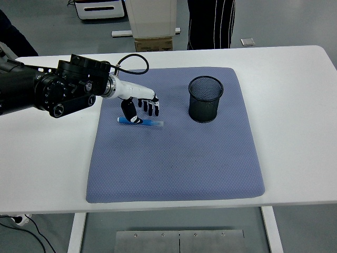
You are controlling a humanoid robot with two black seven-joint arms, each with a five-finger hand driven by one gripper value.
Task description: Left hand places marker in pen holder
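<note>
A blue marker (141,122) with a white tip lies flat on the blue-grey mat (174,158), at its upper left. My left hand (141,107) hovers just above it, fingers spread and pointing down, the thumb close to the marker's middle. Nothing is held in the hand. The black mesh pen holder (206,98) stands upright on the mat to the right of the hand, and I see nothing in it. My right arm is out of view.
The mat covers the middle of the white table (295,105). A person's dark trouser legs (210,23) stand beyond the far edge, next to a cardboard box (154,43). A black cable (131,63) loops over my left wrist.
</note>
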